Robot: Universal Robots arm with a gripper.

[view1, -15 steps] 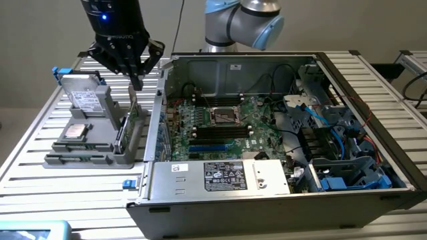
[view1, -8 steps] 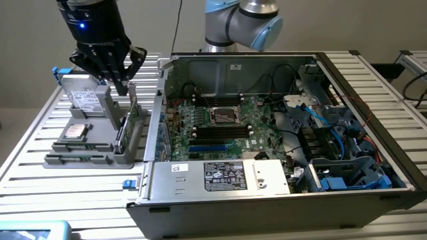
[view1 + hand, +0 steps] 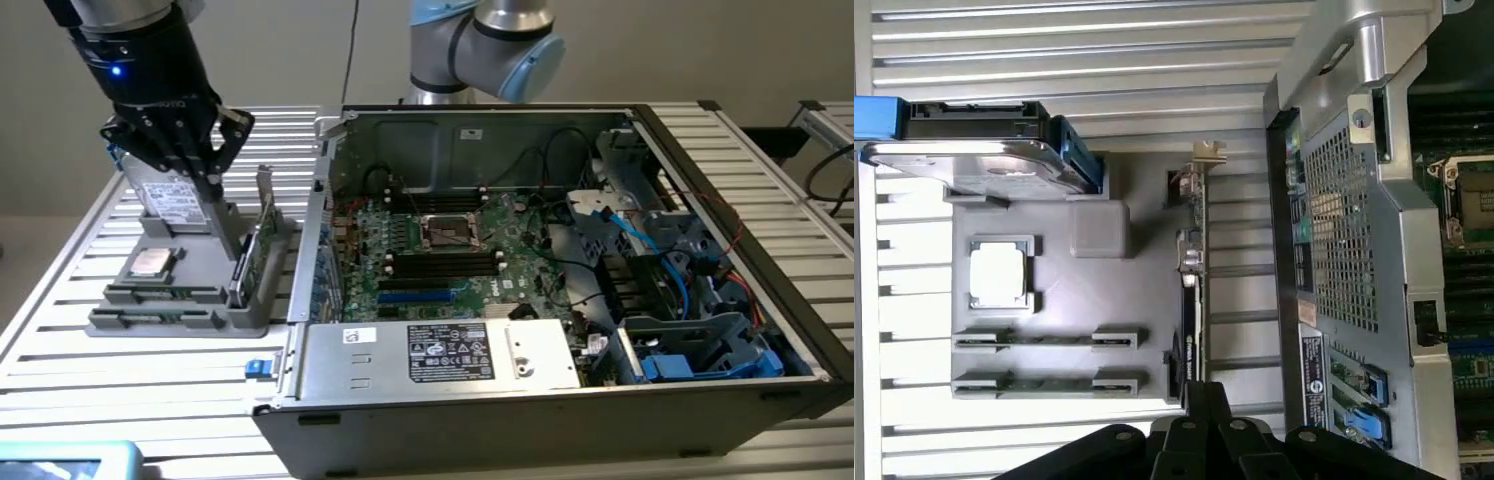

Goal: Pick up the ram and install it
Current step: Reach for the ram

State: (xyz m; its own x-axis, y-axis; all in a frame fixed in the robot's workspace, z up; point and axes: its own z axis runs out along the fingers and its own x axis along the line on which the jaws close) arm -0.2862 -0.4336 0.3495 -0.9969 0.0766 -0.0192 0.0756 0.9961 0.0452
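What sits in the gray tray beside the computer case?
A processor, an upright drive, an upright card and two ram sticks on edge. The end effector partly covers the drive.

You work on a table (image 3: 160, 390) of ribbed bare metal with a dull satin sheen. Your tray (image 3: 200, 322) is smooth, matt grey plastic. The chip (image 3: 150, 264) on it has a bright metal lid, and the drive (image 3: 171, 200) shows a brushed metal face with a pale label. The case (image 3: 534, 425) is grey sheet metal, its rear panel (image 3: 1344, 240) perforated. The board (image 3: 447, 265) inside is glossy green. The gripper (image 3: 210, 180) looks matt black.
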